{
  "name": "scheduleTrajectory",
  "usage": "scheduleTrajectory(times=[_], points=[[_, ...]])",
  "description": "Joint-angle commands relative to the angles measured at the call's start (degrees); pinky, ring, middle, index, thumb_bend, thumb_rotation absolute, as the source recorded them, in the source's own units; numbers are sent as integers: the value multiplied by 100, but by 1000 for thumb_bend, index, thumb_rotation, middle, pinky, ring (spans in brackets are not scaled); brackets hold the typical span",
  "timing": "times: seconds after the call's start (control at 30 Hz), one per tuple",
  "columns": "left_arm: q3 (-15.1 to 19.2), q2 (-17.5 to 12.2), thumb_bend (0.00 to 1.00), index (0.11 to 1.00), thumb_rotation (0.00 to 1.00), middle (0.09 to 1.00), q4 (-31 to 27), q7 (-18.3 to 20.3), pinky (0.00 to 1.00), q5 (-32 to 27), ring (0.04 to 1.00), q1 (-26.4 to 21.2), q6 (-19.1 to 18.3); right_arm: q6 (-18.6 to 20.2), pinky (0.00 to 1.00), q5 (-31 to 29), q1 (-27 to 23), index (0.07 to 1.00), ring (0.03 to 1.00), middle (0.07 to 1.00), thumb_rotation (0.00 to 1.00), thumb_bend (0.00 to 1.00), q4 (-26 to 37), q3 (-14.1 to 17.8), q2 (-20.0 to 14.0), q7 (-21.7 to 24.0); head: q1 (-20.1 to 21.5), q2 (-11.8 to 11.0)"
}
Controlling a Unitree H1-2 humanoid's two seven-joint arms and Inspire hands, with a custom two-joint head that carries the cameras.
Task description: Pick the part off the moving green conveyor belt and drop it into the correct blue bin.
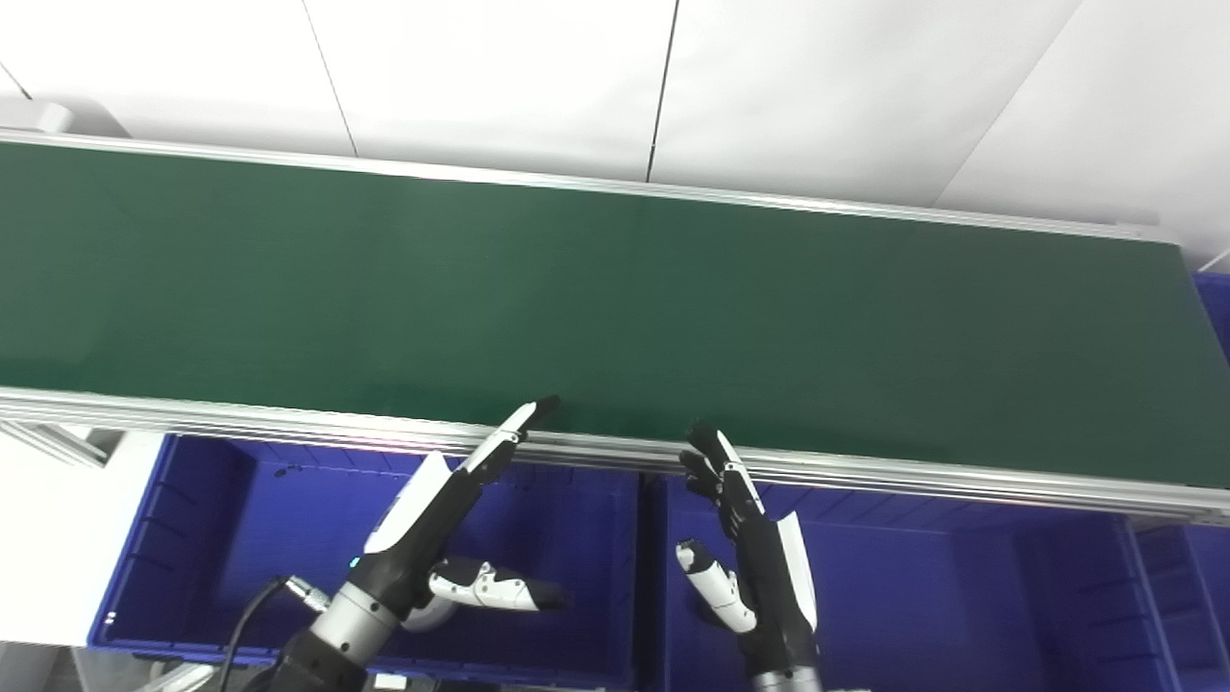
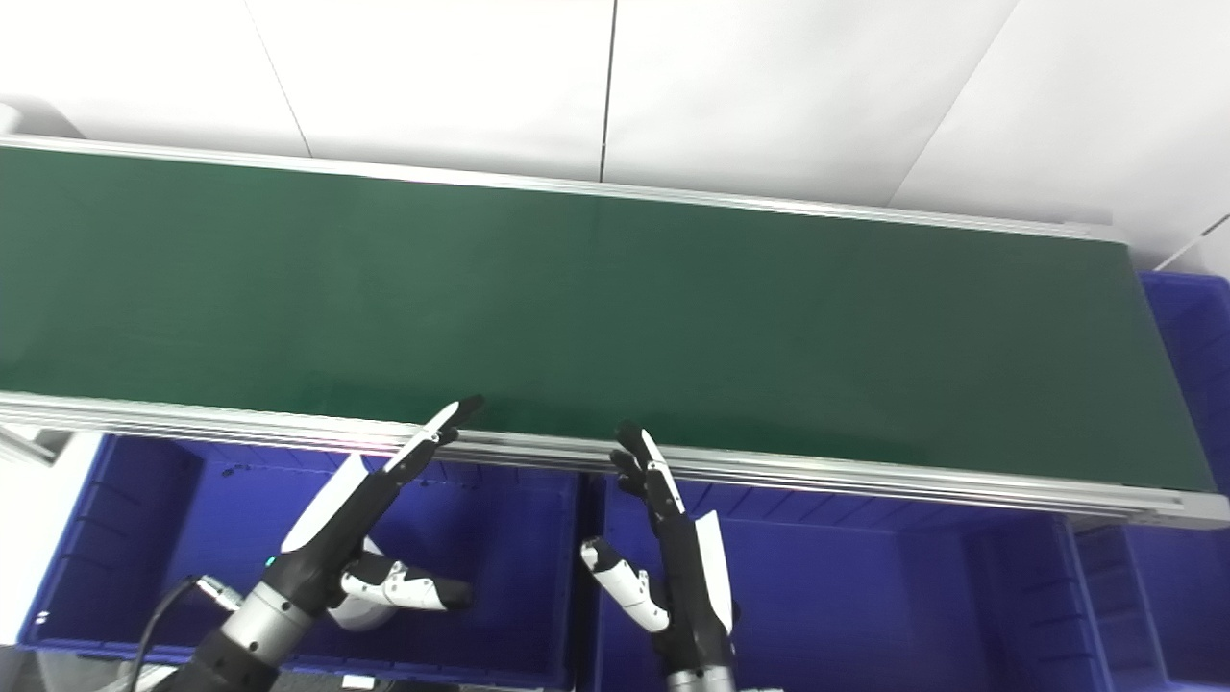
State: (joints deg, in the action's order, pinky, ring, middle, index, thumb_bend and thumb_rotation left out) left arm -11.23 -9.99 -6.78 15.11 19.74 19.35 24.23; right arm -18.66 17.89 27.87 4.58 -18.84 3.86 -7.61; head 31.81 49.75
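Below, open hands (image 1: 432, 538) (image 1: 759, 557) over blue bins (image 1: 221, 538)

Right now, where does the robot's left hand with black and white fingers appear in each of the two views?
Left eye view: left hand, lower centre-left, fingertips at the belt's near metal rail.
Right eye view: left hand, further left, same pose.
Shared landmark: divider between the two blue bins, just right of the hand.

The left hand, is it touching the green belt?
Cannot tell. In both eye views the left hand has fingertips overlapping the belt's near edge, with no clear gap or contact visible.
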Motion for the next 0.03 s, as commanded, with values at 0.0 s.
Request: scheduleTrajectory(times=[0.0], points=[[-49, -81, 796, 980, 653, 1000, -115, -111, 960, -160, 998, -78, 207, -58, 850, 29, -110, 923, 880, 916, 898, 822, -87, -436, 716, -51, 16, 1]])
